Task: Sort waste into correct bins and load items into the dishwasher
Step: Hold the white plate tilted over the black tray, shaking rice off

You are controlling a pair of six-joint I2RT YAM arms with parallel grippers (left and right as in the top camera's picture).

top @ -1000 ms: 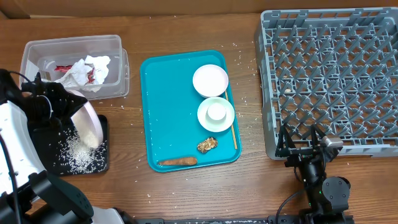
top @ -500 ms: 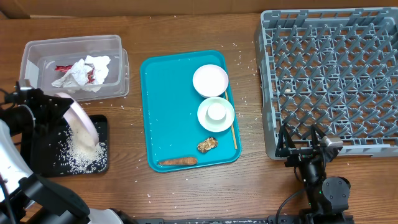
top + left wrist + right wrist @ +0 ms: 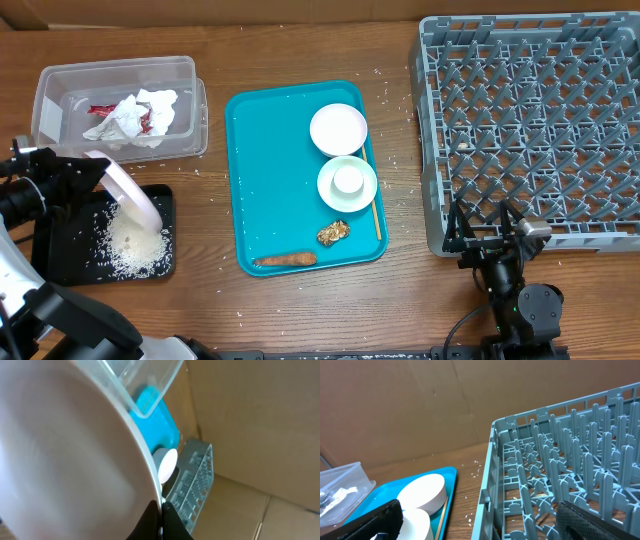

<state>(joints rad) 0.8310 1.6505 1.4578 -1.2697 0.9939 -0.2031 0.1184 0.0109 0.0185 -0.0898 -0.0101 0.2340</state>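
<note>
**Q:** What did the left gripper point(image 3: 90, 178) hold?

**A:** It was clenched on the rim of the large white round plate point(image 3: 130, 192). The plate was tilted steeply over the shallow black rectangular tray point(image 3: 60, 255), where the loose white rice grains point(image 3: 135, 243) lay heaped. The right gripper point(image 3: 487, 228) stood released beside the grey plastic dish rack point(image 3: 530, 120).

**Q:** Which step was this, and what came next?

**A:** Tipping waste, apparently almost done. The emptied plate would then need carrying across to the rack and slotting between its pegs.

**Q:** What had changed from a second earlier?

**A:** The plate stood more edge-on, the arm sat farther left, and the heap was larger.
</note>
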